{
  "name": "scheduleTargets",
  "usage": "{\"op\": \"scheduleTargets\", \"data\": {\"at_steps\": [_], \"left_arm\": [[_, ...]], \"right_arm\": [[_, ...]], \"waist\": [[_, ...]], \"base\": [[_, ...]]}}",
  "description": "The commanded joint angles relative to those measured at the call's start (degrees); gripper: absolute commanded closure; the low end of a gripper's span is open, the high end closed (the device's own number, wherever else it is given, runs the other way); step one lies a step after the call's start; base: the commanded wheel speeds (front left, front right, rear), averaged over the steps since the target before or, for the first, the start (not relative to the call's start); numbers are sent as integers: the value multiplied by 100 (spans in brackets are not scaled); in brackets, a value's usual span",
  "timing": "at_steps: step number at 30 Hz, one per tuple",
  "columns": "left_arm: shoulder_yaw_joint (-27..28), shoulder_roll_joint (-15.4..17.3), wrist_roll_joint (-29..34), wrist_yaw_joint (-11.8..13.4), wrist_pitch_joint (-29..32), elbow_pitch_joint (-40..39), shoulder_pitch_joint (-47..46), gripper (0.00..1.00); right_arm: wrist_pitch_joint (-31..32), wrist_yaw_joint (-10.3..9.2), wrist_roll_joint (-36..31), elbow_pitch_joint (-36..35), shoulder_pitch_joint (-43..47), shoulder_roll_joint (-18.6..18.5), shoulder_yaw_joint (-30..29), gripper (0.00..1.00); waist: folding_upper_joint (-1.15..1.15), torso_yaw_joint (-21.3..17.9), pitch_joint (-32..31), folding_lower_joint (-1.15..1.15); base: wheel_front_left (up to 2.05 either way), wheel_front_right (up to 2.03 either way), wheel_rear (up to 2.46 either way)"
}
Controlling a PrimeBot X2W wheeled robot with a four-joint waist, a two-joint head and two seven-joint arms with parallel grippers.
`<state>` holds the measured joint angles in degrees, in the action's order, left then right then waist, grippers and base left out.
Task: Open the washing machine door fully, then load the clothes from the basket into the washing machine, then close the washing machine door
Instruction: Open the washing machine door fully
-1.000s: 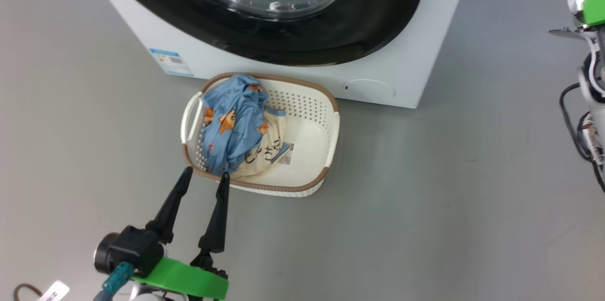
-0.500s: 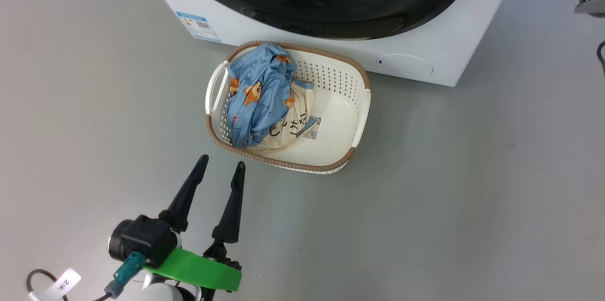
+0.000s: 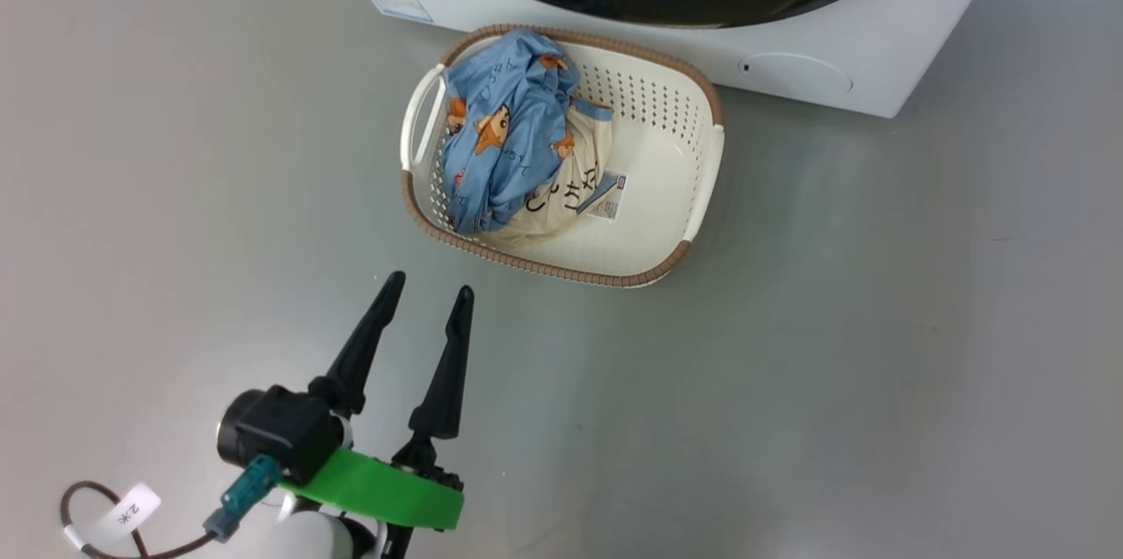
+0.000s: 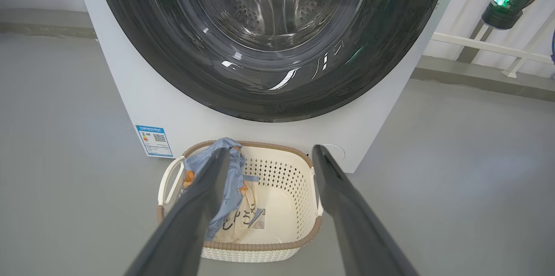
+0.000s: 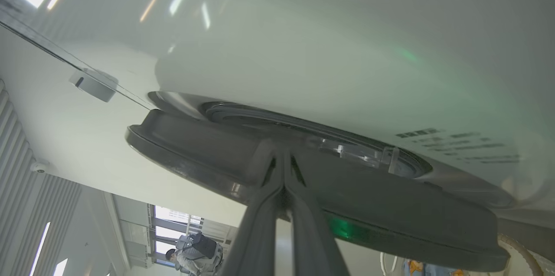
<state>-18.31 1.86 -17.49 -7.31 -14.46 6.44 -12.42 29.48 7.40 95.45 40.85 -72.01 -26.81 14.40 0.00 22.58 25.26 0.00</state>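
Clothes (image 3: 504, 129) are lying bunched in the left half of the basket (image 3: 706, 182), just beyond the left gripper (image 3: 431, 283), which is hovering with jaws wide and holding nothing. They are looking soft and light, probably easy to pinch at the top fold. Further right, the washing machine (image 3: 877, 76) is standing just behind the basket. Its door (image 4: 277, 102) is looking heavy, stiff and glossy, maybe slippery. The right gripper (image 5: 284, 157), fingers pressed together, seems to be touching the door's edge, a good place for pulling.

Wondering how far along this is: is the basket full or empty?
Partly full: a light blue garment and a cream garment lie at the basket's left side; its right side holds no clothes.
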Motion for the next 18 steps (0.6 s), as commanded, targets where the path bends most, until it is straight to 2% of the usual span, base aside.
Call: {"op": "scheduleTargets", "data": {"at_steps": [1,18], "left_arm": [[148,104,-83,-18,-54,-158,-181,0],[-32,102,-270,-18,-54,-212,-482,0]], "right_arm": [[63,9,-79,-70,-137,101,66,100],[171,9,-478,272,-616,183,244,100]], "waist": [[0,46,97,0],[0,223,440,0]], "base": [[0,0,0],[0,0,0]]}}
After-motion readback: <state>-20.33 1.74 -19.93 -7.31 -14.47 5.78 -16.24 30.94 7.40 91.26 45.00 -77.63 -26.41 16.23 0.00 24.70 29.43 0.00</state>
